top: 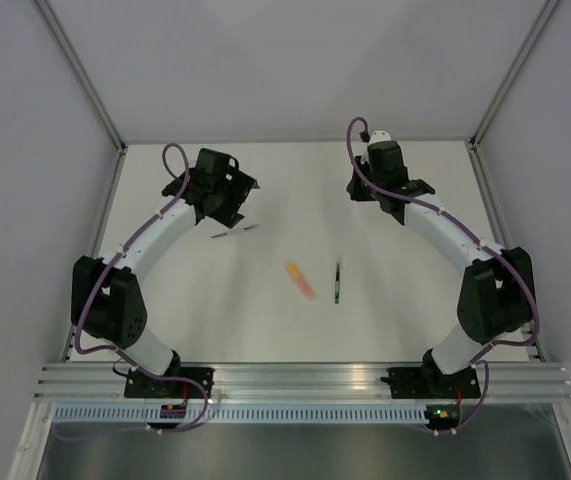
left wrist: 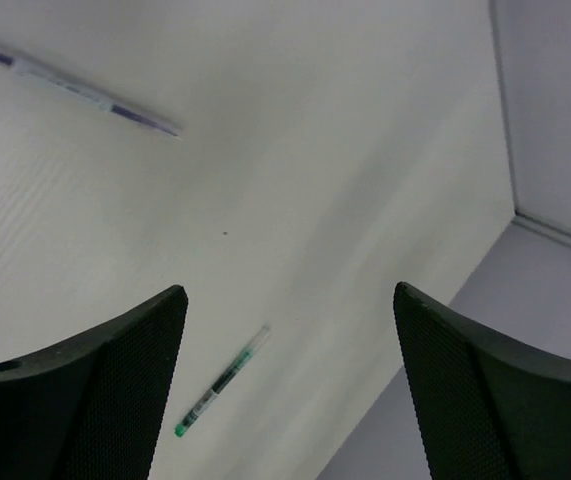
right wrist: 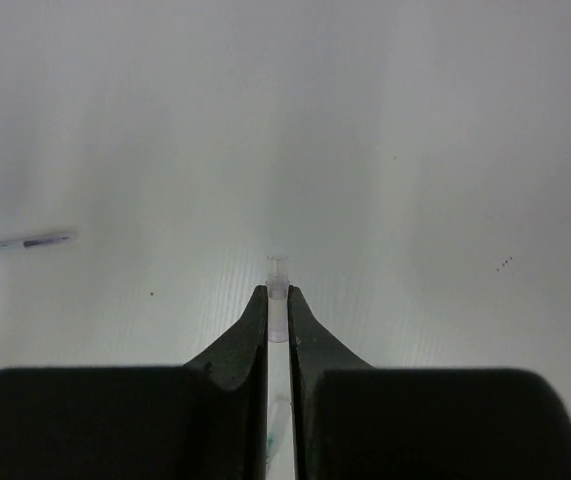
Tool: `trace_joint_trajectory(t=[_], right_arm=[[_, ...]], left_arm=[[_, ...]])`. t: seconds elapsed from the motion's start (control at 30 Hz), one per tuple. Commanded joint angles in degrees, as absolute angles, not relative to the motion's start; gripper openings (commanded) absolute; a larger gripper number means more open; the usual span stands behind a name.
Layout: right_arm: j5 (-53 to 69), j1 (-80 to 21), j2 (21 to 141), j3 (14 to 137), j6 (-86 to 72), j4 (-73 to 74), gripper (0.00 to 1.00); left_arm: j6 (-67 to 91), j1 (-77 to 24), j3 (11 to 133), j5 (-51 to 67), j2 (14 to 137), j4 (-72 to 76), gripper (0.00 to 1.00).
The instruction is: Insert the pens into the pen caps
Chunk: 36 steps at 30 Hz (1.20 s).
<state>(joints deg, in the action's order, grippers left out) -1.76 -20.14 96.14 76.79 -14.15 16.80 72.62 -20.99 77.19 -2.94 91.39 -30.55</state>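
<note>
My right gripper (right wrist: 278,292) is shut on a small translucent grey pen cap (right wrist: 278,272), whose end pokes out past the fingertips. In the top view that gripper (top: 397,200) hangs over the far right of the table. My left gripper (left wrist: 287,300) is open and holds nothing; it hovers at the far left (top: 231,198). Just in front of it lies the thin silver-grey pen (top: 235,232) (left wrist: 75,90) (right wrist: 20,242). The dark pen with green (top: 337,283) (left wrist: 222,381) lies mid-table. The pink-orange marker (top: 300,280) lies to its left.
White table (top: 265,330) with grey walls on three sides and metal corner posts. A metal rail (top: 305,380) runs along the near edge where both arm bases are bolted. The table's edge and wall show at right in the left wrist view.
</note>
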Motion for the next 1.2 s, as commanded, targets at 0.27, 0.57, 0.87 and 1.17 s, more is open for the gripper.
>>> trace_joint_trajectory(t=[0.27, 0.57, 0.87, 1.17], right_arm=[[-2.04, -24.86, 78.49, 57.31, -26.63, 7.56, 0.0], [-2.11, -26.63, 70.14, 52.74, -26.54, 4.66, 0.0], [-4.13, -26.54, 65.22, 50.1, -26.63, 3.17, 0.0], [-2.73, -26.63, 66.8, 50.18, -26.54, 2.72, 0.0]], left_arm=[[99.83, -20.83, 85.59, -16.61, 100.53, -58.87, 0.8], [103.63, -20.83, 89.99, -18.36, 111.35, -56.86, 0.75], [106.0, -20.83, 92.11, -16.44, 119.79, -54.23, 0.72], [105.38, -20.3, 94.39, -18.54, 124.01, -53.96, 0.61]])
